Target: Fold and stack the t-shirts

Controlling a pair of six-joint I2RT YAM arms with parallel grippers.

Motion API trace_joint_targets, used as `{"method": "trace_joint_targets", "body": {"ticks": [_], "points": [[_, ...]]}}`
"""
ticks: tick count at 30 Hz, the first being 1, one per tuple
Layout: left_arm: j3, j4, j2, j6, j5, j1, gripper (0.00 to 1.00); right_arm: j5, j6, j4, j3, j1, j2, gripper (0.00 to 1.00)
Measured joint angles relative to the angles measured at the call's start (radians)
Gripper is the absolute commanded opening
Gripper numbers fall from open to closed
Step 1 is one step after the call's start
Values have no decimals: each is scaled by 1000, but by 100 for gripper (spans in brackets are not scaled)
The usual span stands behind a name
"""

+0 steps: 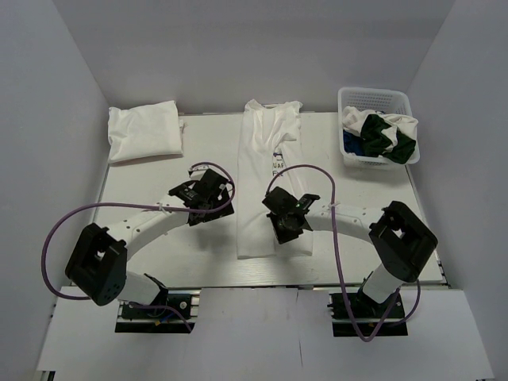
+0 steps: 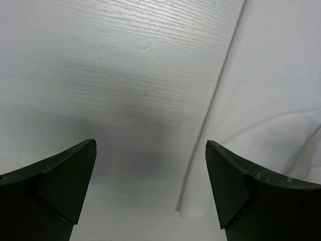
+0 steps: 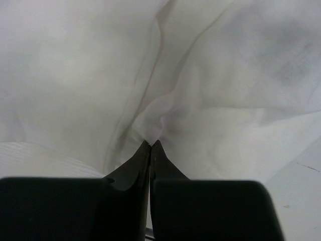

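A long white t-shirt (image 1: pixel 266 151), folded lengthwise into a narrow strip, lay down the middle of the bench (image 1: pixel 159 182), collar end far and hem end near. A little dark print showed near its middle, too small to read.

The right hand (image 1: pixel 284 222) sat over the near part of that strip. In the right wrist view its fingers (image 3: pixel 130 170) were clenched together, pinching a small peak of the white cloth (image 3: pixel 225 75) at their tips.

The left hand (image 1: pixel 210 190) hung just left of the strip. Its fingers (image 2: pixel 60 186) were spread wide and released, gripping nothing, with bare bench (image 2: pixel 125 60) between them. The shirt's left edge (image 2: pixel 271 100) ran past the right fingertip.

At the far left lay a folded white t-shirt (image 1: pixel 143 131), well apart from both hands. At the far right stood a white lattice basket (image 1: pixel 373 94) holding crumpled shirts: a dark green one (image 1: pixel 397 147), a white one (image 1: pixel 379 125) and a bit of blue (image 1: pixel 349 143).
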Motion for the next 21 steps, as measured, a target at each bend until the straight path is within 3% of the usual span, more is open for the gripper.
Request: {"method": "trace_joint_targets", "body": {"ticks": [12,21], "points": [[-6,8,-18,0,9,0,99,-57,-102,-192,42,50,-77,0],[-6,18,-5,0,23,0,99,-152,-175,-183,44,72,-16,0]]}}
